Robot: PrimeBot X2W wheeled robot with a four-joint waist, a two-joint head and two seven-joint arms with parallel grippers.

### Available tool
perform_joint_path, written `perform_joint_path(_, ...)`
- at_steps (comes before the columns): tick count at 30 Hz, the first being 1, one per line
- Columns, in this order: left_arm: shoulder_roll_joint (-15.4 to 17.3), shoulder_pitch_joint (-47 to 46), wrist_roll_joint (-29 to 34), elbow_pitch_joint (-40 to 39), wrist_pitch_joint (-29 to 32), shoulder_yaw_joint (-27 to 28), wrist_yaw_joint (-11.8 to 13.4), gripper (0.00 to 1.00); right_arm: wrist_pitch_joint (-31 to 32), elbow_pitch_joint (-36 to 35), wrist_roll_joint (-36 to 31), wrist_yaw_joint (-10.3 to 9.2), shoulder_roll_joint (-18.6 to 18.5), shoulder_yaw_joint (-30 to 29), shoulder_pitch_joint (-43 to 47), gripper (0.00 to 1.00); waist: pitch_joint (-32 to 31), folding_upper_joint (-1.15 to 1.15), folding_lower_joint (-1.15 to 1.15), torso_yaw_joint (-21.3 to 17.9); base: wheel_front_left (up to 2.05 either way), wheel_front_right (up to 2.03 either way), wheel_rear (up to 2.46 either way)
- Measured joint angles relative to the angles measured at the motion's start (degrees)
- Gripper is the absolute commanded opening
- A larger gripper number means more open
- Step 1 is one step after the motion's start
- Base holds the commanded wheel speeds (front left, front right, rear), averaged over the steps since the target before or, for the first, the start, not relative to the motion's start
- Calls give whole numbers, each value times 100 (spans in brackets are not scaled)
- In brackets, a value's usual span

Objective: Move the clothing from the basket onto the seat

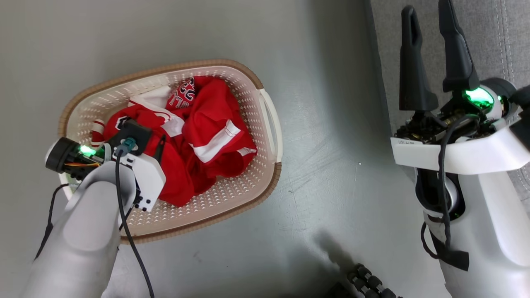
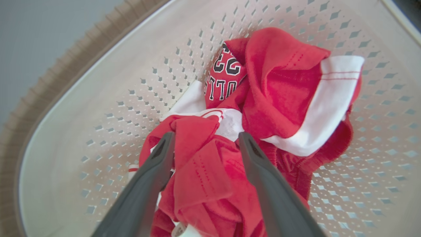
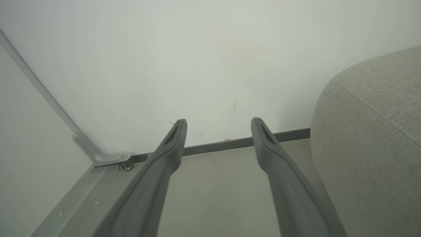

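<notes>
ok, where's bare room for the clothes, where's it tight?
Free: top of the grey fabric seat beside the right gripper; grey floor between it and the cream perforated basket. Crowded: basket middle, heaped red-and-white clothing, open left gripper astride a fold.

**Head view.** The basket [image 1: 232,194] rests on the floor [image 1: 331,165] at 9 o'clock of centre. The clothing [image 1: 207,136] lies heaped in it, nearer its 12 o'clock wall. The seat [image 1: 509,33] occupies the 2 o'clock corner, well apart from the basket, with floor between them. The left end effector [image 2: 205,136] hangs inside the basket at its 9 o'clock end, 1 fold of the clothing between its 2 fingers. The right end effector [image 1: 426,6] stands at the seat's 9 o'clock edge, with the wall [image 3: 210,49] at its 12 o'clock.
</notes>
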Motion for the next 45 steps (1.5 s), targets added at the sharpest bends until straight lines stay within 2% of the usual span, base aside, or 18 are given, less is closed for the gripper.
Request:
perform_joint_path(16, 170, -428, 212, 583, 356, -54, 310, 100, 0, 10, 91, 0, 30, 136, -259, 100, 340, 0, 0, -312, 0, 0, 0)
perform_joint_path(25, 210, -616, 323, 847, 512, -125, 387, 100, 0, 3, 94, 0, 46, 235, -371, 100, 477, 0, 0, -440, 0, 0, 0)
perform_joint_path(26, 210, -630, 338, 882, 525, -134, 392, 95, 0, 3, 96, 0, 46, 237, -392, 100, 488, 0, 0, -452, 0, 0, 0)
perform_joint_path(27, 213, -659, 353, 914, 528, -152, 457, 37, 0, 5, 98, 0, 51, 245, -419, 100, 506, 0, 0, -475, 0, 0, 0)
perform_joint_path(28, 196, -671, 355, 912, 556, -163, 504, 8, 0, 7, 98, 0, 54, 245, -420, 100, 510, 0, 0, -486, 0, 0, 0)
perform_joint_path(29, 190, -680, 363, 912, 556, -169, 538, 0, 0, 13, 98, 0, 55, 245, -420, 100, 511, 0, 0, -495, 0, 0, 0)
perform_joint_path(36, 258, -767, 354, 994, 443, -178, 479, 0, 0, 14, 211, 0, 57, 258, -421, 100, 494, 0, 0, -533, 0, 0, 0)
perform_joint_path(41, 5, -783, 360, 988, 397, -220, 541, 0, 0, 38, 215, 0, 60, 229, -427, 100, 435, 0, 0, -508, 0, 0, 0)
perform_joint_path(45, 16, -794, 344, 1017, 287, -212, 505, 0, 0, 58, 255, 0, 60, 232, -460, 100, 385, 0, 0, -485, 0, 0, 0)
